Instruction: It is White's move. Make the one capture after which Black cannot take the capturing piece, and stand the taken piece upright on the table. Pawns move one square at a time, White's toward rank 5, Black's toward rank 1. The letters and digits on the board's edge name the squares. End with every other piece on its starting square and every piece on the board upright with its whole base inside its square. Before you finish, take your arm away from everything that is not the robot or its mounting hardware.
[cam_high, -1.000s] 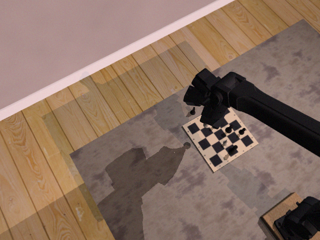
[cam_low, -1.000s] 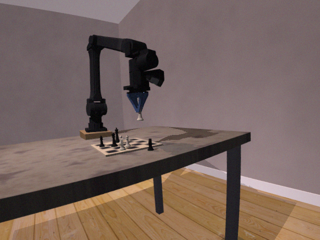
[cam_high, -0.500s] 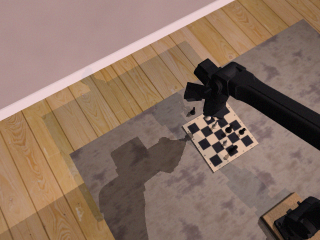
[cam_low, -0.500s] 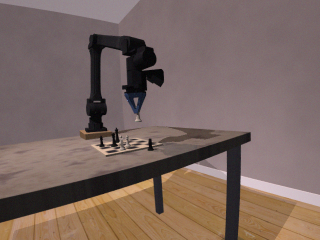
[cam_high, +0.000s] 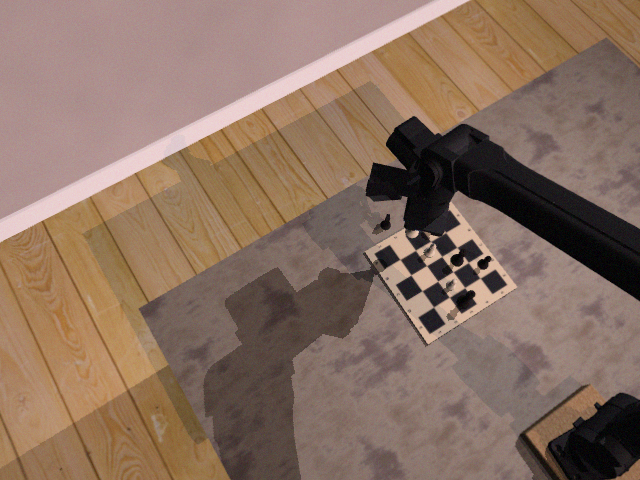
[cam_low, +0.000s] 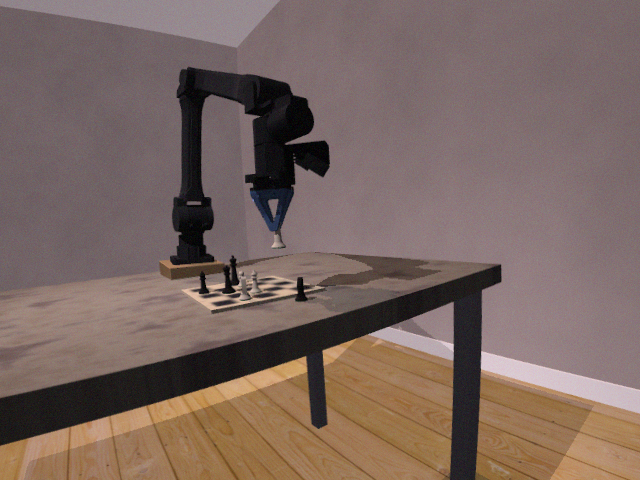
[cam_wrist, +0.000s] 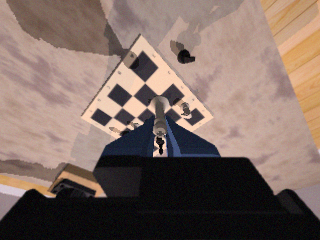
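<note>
My gripper is shut on a white piece, held by its top and hanging base down, high above the far part of the small chessboard. A black rook stands upright on the table just off the board's far corner. On the board stand three black pieces and two white pieces, all upright as far as I can tell.
The arm's base sits on a wooden block behind the board. The table's far edge runs close to the board and the black rook; beyond it is wooden floor.
</note>
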